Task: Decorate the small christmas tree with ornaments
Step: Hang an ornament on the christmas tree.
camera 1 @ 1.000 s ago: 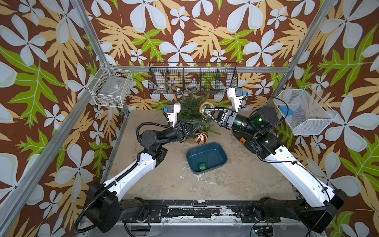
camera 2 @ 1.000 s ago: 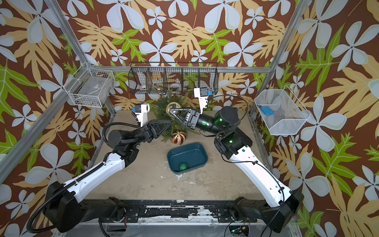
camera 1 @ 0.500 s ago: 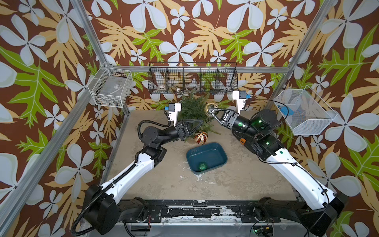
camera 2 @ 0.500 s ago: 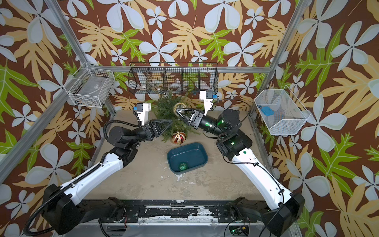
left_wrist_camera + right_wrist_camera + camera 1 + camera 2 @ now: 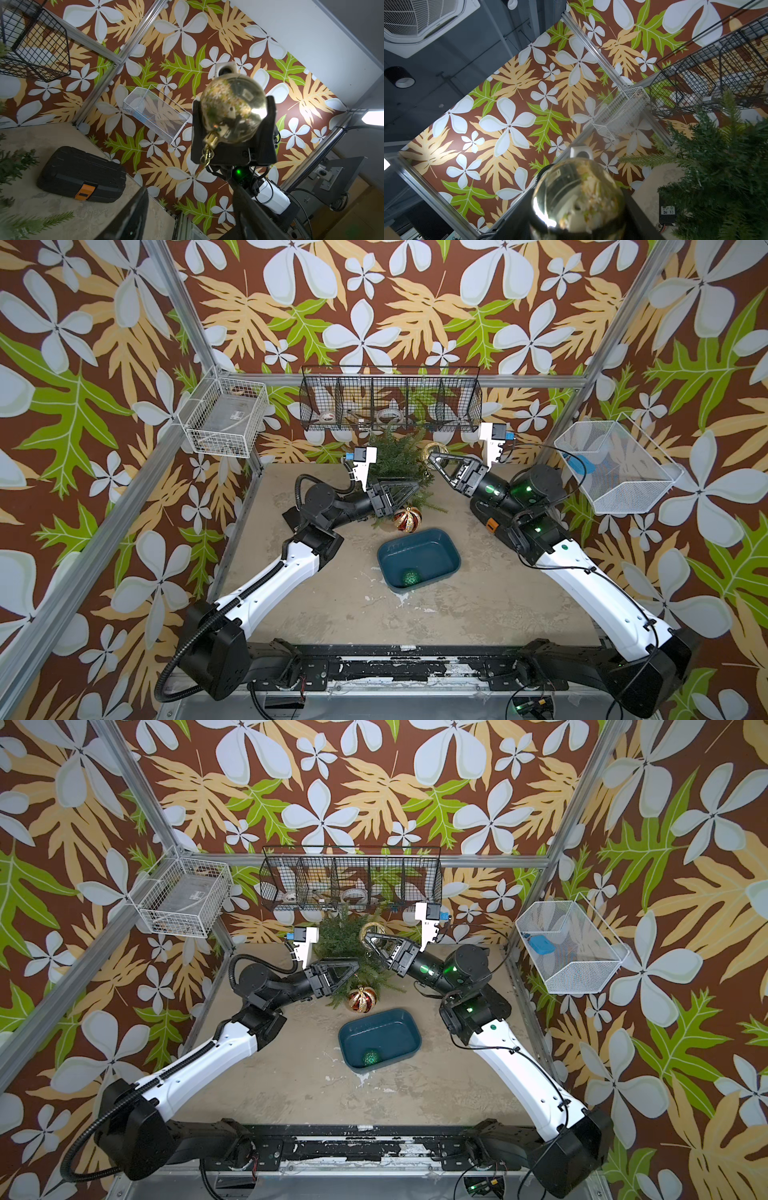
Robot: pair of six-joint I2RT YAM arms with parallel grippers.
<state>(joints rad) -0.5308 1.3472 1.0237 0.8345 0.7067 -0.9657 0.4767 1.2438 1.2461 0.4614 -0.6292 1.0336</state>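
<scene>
Tree at table's back, tub before it, ball inside tub

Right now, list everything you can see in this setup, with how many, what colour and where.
Christmas tree: one, dark green, back of the table.
Striped ball: one, red, gold and white, low at the tree's front.
Gold ball: one, shiny, in the right end effector beside the tree.
Green ball: one, glittery, inside the tub.
Tub: one, dark blue, mid-table.
Black case: one, orange latch, table edge.
Wire baskets: three, black, white, white, on the walls.
Left end effector: open, at the tree.
Right end effector: shut on the gold ball.
</scene>
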